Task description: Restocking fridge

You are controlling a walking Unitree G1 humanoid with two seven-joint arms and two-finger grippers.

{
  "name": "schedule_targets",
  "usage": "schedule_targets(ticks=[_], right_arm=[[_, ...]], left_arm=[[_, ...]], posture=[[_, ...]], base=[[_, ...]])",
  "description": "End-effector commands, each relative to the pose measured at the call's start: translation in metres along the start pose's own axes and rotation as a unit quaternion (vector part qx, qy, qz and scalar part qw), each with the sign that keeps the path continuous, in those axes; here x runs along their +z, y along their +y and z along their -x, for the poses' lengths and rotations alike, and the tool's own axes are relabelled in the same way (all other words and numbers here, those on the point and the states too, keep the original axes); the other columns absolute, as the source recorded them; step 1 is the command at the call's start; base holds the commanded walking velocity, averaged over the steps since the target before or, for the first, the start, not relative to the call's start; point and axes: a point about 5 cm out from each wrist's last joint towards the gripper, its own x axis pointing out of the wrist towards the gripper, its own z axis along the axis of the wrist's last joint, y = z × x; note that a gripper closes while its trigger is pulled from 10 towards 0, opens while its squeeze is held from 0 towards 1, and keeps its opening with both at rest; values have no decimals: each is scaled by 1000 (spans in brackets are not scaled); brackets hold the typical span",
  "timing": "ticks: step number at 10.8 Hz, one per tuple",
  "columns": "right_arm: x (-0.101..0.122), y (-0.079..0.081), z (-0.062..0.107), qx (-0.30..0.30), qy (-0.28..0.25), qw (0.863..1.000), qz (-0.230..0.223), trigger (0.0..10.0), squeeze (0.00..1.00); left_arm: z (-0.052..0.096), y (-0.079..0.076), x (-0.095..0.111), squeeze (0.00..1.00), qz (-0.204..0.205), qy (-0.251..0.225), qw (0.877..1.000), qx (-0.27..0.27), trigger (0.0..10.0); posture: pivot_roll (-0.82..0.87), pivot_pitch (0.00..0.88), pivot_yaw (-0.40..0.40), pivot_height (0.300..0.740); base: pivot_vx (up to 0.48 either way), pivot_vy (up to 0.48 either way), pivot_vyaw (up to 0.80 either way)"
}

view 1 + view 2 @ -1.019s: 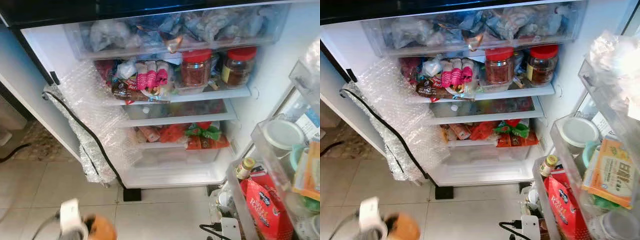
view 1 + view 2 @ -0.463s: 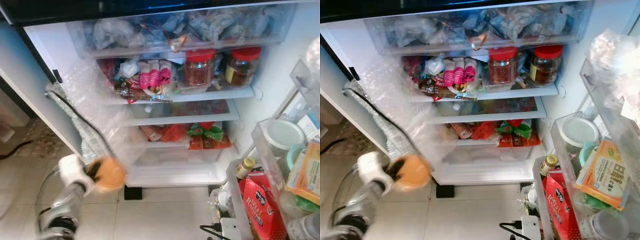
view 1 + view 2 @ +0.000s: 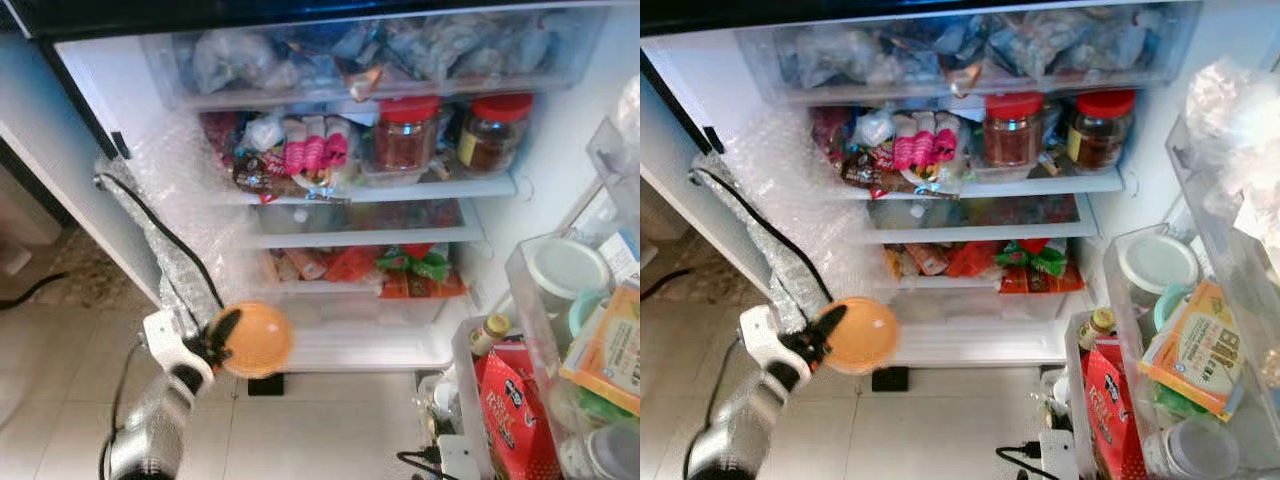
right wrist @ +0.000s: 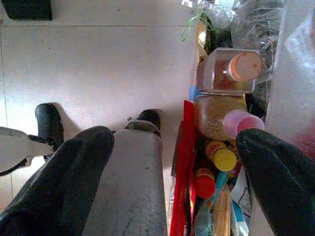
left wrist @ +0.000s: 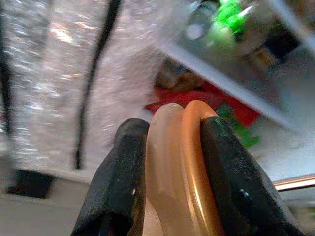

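Left gripper (image 5: pixel 172 162), jaws clamped on the rim of a round orange plastic lidded container (image 3: pixel 256 339), one black finger (image 5: pixel 118 182) on each side of its edge. The container is held in the air in front of the open white fridge (image 3: pixel 700 90), level with the clear bottom drawer (image 3: pixel 350 315) and just beside a sheet of bubble wrap (image 3: pixel 170 215) that hangs over the left side of the fridge opening with a black cable (image 3: pixel 160 225) running down it. Below the silver left arm (image 3: pixel 155 435) lies the pale tiled floor (image 3: pixel 330 430).

Right gripper (image 4: pixel 172 162), jaws spread wide and holding nothing, pointed down at the floor beside a cluster of bottles and jars (image 4: pixel 221 128).

Fridge interior: a clear top drawer (image 3: pixel 970 50) packed with bagged goods; on the shelf below it, two red-lidded glass jars (image 3: pixel 405 135) side by side at the right and pink-and-white packets (image 3: pixel 305 155) at the left; lower down, red and green packets (image 3: pixel 400 270).

Open fridge door at the right: clear door bins (image 3: pixel 1120 300) holding a white-lidded tub (image 3: pixel 1157 263), a small bottle with a yellow cap (image 3: pixel 1097 328), a red bag (image 3: pixel 1110 410) and an orange carton (image 3: pixel 1195 350).
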Motion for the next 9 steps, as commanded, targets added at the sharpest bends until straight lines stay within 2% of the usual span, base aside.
schedule_targets(ticks=[1,3,4,5,6,7,8,9], right_arm=[[-10,-4,1,-5,18,1000,4,10000,0],[-10,-4,1,-4,18,1000,8,10000,0],[-10,-4,1,-4,18,1000,10,10000,0],[-9,-4,1,-4,17,1000,8,10000,0],[-9,-4,1,-4,17,1000,8,10000,0],[-9,-4,1,-4,17,1000,8,10000,0],[-10,-3,1,-3,17,1000,8,10000,0],[-10,-3,2,-3,16,1000,6,10000,0]], left_arm=[[4,-6,7,0,6,-12,1000,-23,10000],[8,-11,16,0,24,-36,998,-40,10000],[5,-11,25,0,15,-56,998,-32,10000],[-4,-16,37,0,31,-76,996,-44,10000],[-7,-18,38,0,38,-76,995,-57,10000],[-10,-20,37,0,49,-68,994,-73,10000],[-12,-34,23,0,60,-11,988,-140,10000],[-9,-36,14,0,45,25,986,-157,10000]], posture=[[-50,138,41,740],[-45,140,34,740],[-48,140,27,740],[-51,136,23,740],[-54,131,20,740],[-55,129,19,740],[-57,121,22,740],[-61,118,26,740]], base=[[0,0,0],[0,0,0],[0,0,0],[0,0,0],[0,0,0],[0,0,0],[0,0,0],[0,0,0]])
